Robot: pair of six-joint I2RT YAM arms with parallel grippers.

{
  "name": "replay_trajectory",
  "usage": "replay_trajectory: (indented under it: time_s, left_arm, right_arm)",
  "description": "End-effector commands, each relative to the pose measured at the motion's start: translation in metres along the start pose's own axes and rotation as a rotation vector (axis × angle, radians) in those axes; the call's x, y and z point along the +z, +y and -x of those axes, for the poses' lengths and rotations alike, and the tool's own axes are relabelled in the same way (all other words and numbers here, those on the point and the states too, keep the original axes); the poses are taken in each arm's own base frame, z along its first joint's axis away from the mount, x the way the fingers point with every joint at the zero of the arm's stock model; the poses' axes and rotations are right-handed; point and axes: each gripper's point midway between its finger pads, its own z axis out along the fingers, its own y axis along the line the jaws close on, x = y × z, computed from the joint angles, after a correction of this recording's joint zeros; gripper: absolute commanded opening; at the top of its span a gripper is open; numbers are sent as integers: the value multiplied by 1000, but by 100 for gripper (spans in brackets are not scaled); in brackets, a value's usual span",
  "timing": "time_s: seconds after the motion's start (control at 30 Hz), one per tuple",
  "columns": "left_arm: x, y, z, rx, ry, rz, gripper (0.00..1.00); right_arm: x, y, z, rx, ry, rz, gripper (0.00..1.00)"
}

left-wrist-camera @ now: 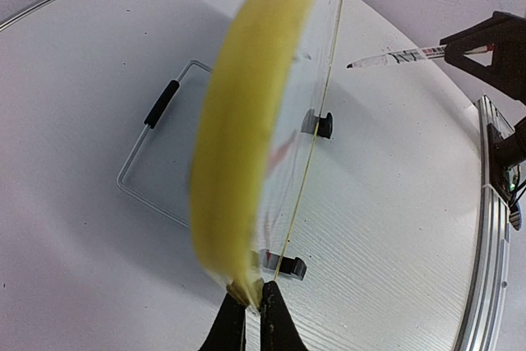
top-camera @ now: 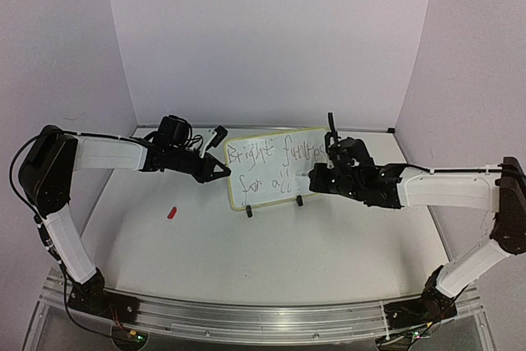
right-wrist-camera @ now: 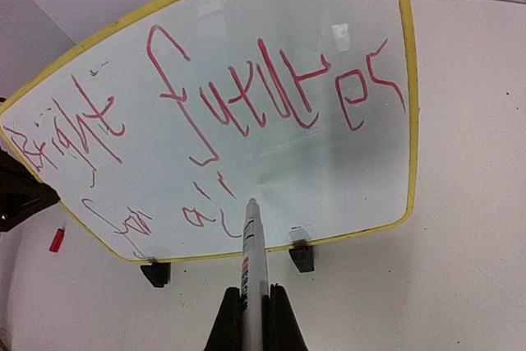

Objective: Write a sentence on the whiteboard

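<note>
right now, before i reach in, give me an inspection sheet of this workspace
surface: white table, a few tiny dark specks
job's things: whiteboard upright on its wire stand and black clip feet; red sentence reads roughly "Bright futures for all"; marker tip at the last word, contact cannot be told
clutter: one small red piece on the table on the left arm's side, perhaps a cap
grippers: left gripper shut on the whiteboard's edge; right gripper shut on the marker
cables: black cable loops beside the left arm
surroundings: plain pale walls; metal rail at the near edge
</note>
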Motion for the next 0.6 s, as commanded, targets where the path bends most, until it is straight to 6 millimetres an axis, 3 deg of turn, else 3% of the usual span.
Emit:
replay_trajectory:
  time_s: [0.0,0.57]
  left_arm:
    - [-5,19,5,24,14,99,0]
    - [-6,17,3,26,19,98,0]
  right_arm:
    - [9,-12,-15,3,35,-41,0]
    - [27,-14,-23,5,33,-60,0]
